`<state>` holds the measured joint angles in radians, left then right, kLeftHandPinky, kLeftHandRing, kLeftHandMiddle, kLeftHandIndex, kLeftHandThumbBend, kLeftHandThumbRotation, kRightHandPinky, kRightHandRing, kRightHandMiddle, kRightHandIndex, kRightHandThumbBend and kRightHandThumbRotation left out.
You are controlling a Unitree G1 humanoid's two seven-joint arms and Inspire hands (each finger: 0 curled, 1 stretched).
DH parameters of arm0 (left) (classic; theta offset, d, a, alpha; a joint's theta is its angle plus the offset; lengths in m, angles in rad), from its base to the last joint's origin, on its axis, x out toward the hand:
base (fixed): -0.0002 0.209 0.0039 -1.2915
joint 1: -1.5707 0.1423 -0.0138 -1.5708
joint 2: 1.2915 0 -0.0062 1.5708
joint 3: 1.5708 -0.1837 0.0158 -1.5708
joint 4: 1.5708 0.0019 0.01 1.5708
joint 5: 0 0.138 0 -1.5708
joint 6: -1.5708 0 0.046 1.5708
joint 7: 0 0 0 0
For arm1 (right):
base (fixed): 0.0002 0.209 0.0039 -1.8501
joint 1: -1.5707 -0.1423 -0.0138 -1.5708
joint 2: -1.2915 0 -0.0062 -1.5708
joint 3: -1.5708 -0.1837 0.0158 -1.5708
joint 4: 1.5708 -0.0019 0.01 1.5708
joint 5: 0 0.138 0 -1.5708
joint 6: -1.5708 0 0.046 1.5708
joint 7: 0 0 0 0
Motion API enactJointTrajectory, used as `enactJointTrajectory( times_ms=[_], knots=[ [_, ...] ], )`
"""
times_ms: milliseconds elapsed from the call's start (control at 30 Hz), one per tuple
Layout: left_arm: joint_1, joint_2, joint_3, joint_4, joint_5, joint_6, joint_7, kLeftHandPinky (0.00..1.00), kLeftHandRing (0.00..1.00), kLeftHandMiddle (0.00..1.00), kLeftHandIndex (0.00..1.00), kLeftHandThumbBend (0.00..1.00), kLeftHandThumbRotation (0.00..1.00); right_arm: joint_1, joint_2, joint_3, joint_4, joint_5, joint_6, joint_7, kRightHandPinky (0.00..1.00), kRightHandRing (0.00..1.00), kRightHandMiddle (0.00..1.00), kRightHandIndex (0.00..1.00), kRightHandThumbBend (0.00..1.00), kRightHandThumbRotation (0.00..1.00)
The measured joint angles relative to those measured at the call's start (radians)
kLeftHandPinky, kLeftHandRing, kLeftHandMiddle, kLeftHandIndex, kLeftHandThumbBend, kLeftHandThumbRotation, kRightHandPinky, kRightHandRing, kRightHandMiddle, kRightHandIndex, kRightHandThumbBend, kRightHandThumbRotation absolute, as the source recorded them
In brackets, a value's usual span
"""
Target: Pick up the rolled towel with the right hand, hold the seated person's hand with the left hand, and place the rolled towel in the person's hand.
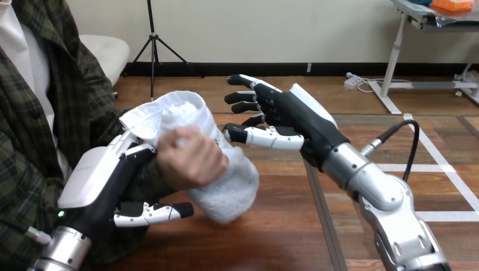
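Above the wooden table (282, 237) the person's hand (192, 161) grips the rolled towel (231, 189), with the left hand (96, 180) open beside the person's hand, and the right hand (288, 113) spreads open alongside.

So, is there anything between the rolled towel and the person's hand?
Nothing visible. The rolled towel already lies in the person's hand, whose fingers curl round it. The right hand is open beside the towel; the left hand is beside the person's hand.
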<state>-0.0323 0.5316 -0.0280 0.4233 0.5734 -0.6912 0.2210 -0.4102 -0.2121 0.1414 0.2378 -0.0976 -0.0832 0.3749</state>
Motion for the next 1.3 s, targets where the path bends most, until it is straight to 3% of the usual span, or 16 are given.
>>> enactJointTrajectory(
  times_ms=[500, 933, 1300],
  knots=[
    [0.028, 0.0, -0.012, 0.0, 0.008, -0.004, 0.0, 0.99, 1.0, 1.0, 1.0, 1.0, 0.76, 0.085, -0.034, -0.004, -0.081, 0.034, 0.023, 0.006, 0.7, 0.83, 0.84, 0.93, 1.0, 0.58],
    [0.042, 0.0, -0.022, 0.013, 0.008, -0.018, 0.0, 1.0, 1.0, 1.0, 1.0, 1.0, 0.83, 0.166, -0.054, -0.033, -0.179, 0.058, 0.078, 0.006, 0.71, 0.84, 0.85, 0.94, 1.0, 0.59],
    [0.045, 0.001, -0.027, 0.021, 0.008, -0.022, 0.003, 1.0, 1.0, 1.0, 1.0, 1.0, 0.88, 0.219, -0.074, -0.066, -0.231, 0.063, 0.079, 0.006, 0.71, 0.83, 0.84, 0.93, 1.0, 0.62]
  ],
)
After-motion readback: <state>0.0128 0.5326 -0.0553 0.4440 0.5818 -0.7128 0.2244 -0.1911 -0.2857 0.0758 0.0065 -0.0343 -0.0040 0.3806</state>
